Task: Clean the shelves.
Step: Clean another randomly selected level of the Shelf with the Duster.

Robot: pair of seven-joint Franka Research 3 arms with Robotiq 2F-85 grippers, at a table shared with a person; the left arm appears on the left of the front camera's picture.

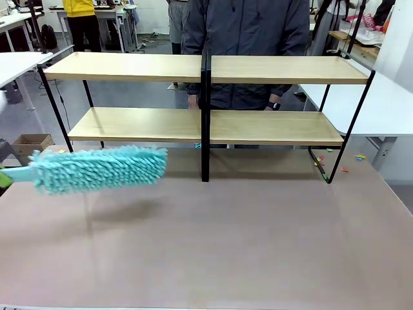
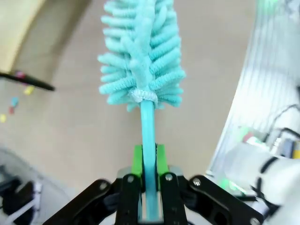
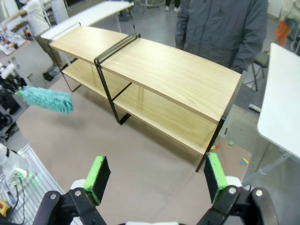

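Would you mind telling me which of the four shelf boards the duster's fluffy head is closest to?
The lower-left board: the duster, held by the left gripper, hangs just before and below it.

1. Table [image 1: 258, 258]: broad, matte, pale brown-grey top; it runs from the near edge to the far side where a person stands.
2. Standing directly on it, toward the far edge: the shelves [image 1: 129, 66], two tiers of light-wood boards in a thin black frame with a centre post and slanted end legs, feet on the tabletop.
3. All four boards look bare.
4. A blurred shadow [image 1: 129, 210] lies on the tabletop left of centre.
5. Small coloured scraps [image 1: 321, 165] lie by the rack's right leg; whether on table or floor, cannot tell.
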